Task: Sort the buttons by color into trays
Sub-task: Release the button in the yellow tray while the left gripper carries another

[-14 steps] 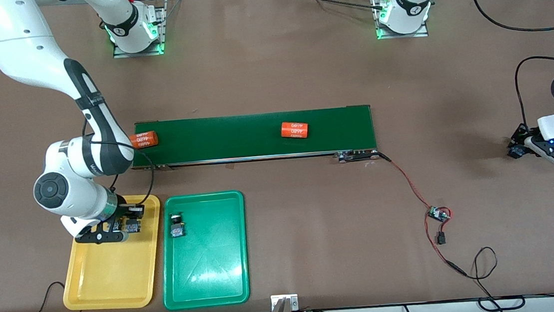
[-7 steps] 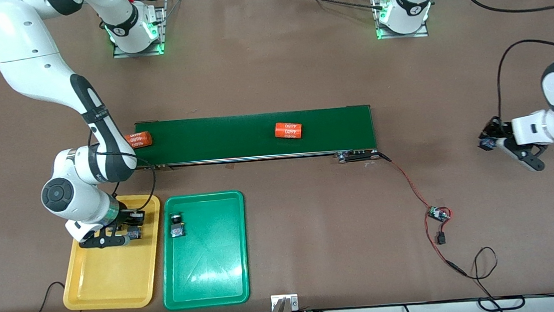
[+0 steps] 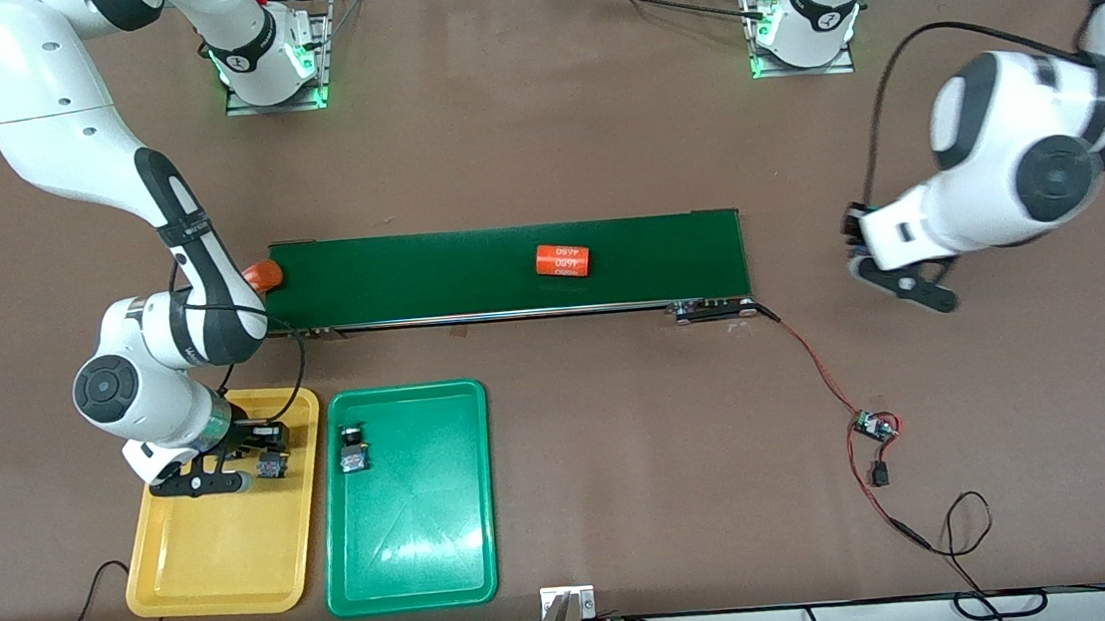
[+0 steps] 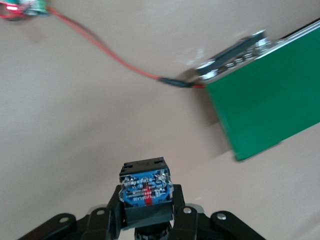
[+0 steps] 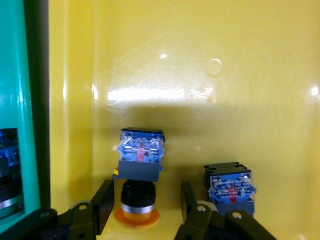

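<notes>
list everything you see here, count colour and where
yellow tray: one, yellow, at the right arm's end
green tray: one, green, beside the yellow tray
yellow-tray buttons: two, black, one cap orange; second beside it
green-tray button: one, dark
held button: one, black, cap hidden
conveyor belt: one, dark green, mid-table
orange cylinders: two, on the belt
circuit board: one, red wire
right gripper: open, astride a yellow-tray button
left gripper: shut on held button, over the table
</notes>
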